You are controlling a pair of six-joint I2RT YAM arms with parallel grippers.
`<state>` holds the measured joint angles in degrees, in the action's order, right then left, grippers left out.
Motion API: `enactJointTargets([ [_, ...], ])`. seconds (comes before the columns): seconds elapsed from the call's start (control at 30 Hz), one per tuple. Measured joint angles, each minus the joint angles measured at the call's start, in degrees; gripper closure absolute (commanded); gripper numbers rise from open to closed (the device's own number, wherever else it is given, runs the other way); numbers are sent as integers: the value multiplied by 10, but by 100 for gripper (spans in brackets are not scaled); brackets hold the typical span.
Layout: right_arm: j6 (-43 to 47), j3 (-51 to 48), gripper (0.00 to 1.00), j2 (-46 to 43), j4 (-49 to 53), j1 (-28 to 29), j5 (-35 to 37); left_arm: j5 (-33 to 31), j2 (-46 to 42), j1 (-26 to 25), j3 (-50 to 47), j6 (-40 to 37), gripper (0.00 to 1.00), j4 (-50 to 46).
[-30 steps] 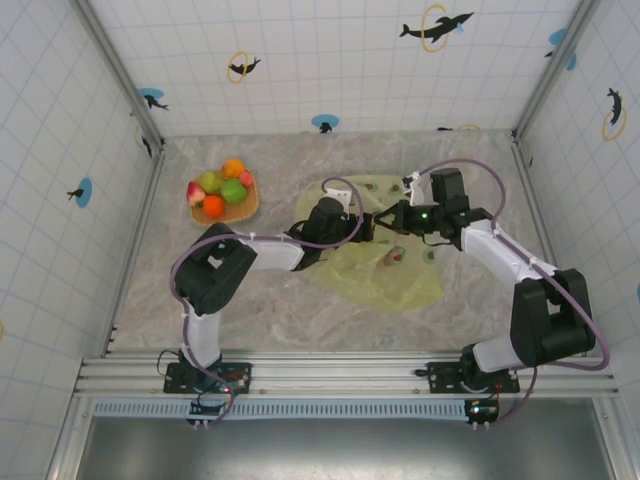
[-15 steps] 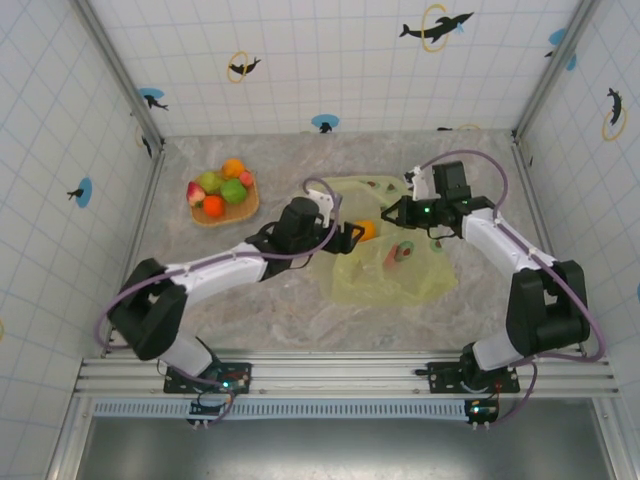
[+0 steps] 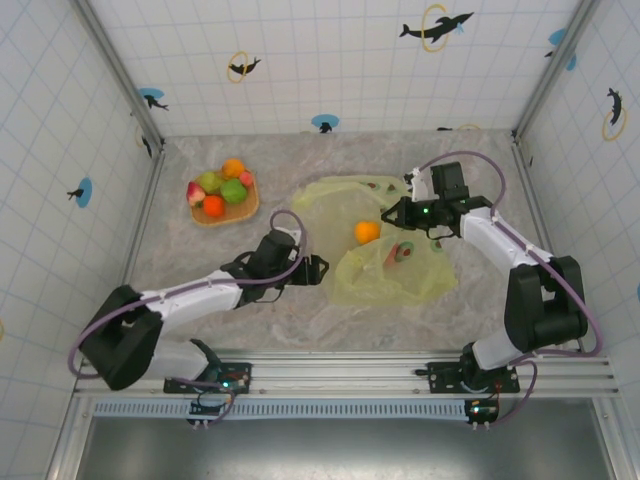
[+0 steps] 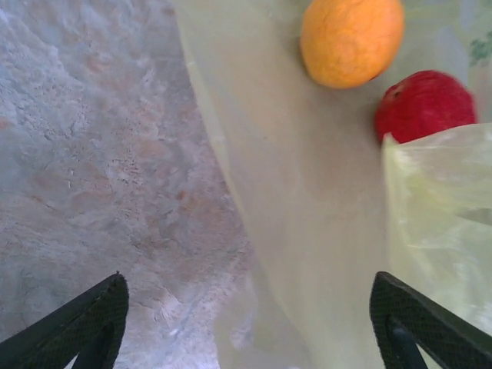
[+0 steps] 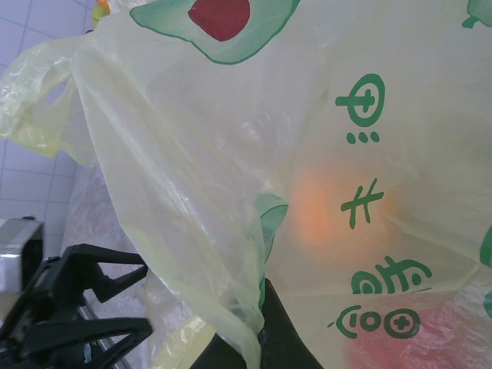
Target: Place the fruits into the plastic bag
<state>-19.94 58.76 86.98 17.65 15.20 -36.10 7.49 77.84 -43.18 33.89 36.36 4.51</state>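
Left hand [image 3: 316,269] withdrew, spread empty; right hand [image 3: 393,214], half hidden, seemingly pinches plastic bag [image 3: 385,285]

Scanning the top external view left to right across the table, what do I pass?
Woven tray of fruits → left gripper, open → orange fruit → red fruit, the last two lying in the plastic bag.

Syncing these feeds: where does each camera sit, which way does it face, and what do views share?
Top external: above and behind, facing down at the table; left arm and right arm show.
Left wrist: looks down past the open left gripper at the plastic bag.
Right wrist: close against the bag the right gripper pinches.
Shared by all: orange fruit.
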Motion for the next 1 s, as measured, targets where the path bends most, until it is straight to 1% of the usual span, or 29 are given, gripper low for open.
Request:
enactJointTargets([
  [0.1, 0, 2, 100, 0, 0, 2, 2, 8, 52, 0, 6, 25, 57, 42],
  [0.17, 2, 9, 100, 0, 8, 3, 9, 15, 83, -2, 22, 36, 79, 60],
  [0.23, 13, 24, 100, 0, 28, 7, 30, 26, 96, -5, 37, 42, 97, 74],
  [0.27, 21, 37, 100, 0, 42, 10, 48, 32, 96, -7, 41, 44, 100, 82],
  [0.33, 38, 62, 100, 0, 68, 17, 89, 50, 84, -12, 43, 44, 100, 96],
  [0.47, 69, 101, 100, -6, 111, 31, 172, 104, 30, -19, 43, 49, 100, 120],
  [0.57, 84, 112, 100, -17, 132, 36, 223, 138, 0, -21, 49, 57, 100, 141],
  [0.63, 89, 115, 100, -21, 139, 36, 247, 146, -5, -21, 55, 57, 100, 143],
  [0.73, 91, 115, 100, -21, 140, 37, 269, 140, -5, -21, 57, 51, 89, 131],
  [0.77, 90, 115, 100, -21, 139, 38, 271, 133, -5, -21, 57, 44, 83, 120],
  [0.87, 86, 113, 100, -21, 132, 43, 265, 107, -6, -21, 59, 21, 60, 80],
  [0.9, 84, 111, 100, -21, 126, 44, 260, 100, -8, -21, 59, 12, 54, 69],
  [1.0, 73, 101, 100, -21, 106, 46, 245, 77, -26, -18, 60, -10, 40, 24],
])
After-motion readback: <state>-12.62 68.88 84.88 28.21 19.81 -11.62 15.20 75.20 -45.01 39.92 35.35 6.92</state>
